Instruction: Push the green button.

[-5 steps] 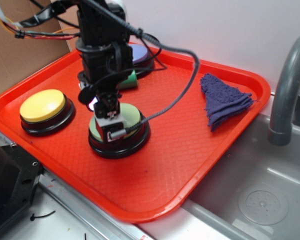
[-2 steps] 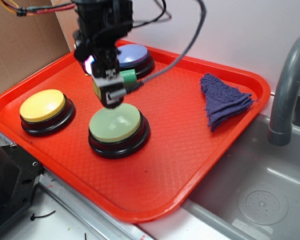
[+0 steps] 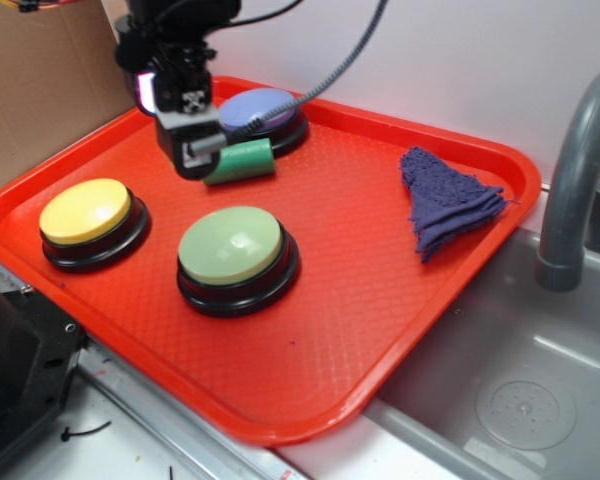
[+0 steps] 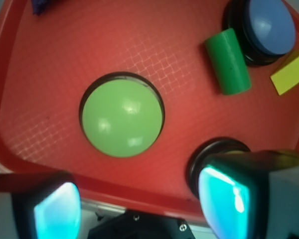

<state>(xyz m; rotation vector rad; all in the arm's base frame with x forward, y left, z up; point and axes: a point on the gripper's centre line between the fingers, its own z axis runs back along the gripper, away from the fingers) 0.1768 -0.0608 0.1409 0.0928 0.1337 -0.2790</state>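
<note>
The green button (image 3: 230, 245) is a pale-green dome on a black round base, sitting near the middle of the red tray (image 3: 380, 300). In the wrist view the green button (image 4: 122, 118) lies uncovered below the camera. My gripper (image 3: 187, 150) hangs in the air about straight over it, well above the tray and not touching the button. Both teal-lit fingertips (image 4: 222, 196) stand wide apart at the bottom of the wrist view, so the gripper (image 4: 139, 209) is open with nothing between its fingers.
A yellow dome button (image 3: 85, 212) sits at the tray's left and a blue-purple one (image 3: 257, 110) at the back. A dark-green cylinder (image 3: 240, 162) lies behind the green button, with a yellow block (image 4: 289, 73) nearby. A folded purple cloth (image 3: 448, 200) lies right. A sink (image 3: 520, 400) and faucet (image 3: 570, 180) border the tray.
My gripper was down on the green button a second ago. It has since lifted off and moved almost straight up, leaving the button fully uncovered.
</note>
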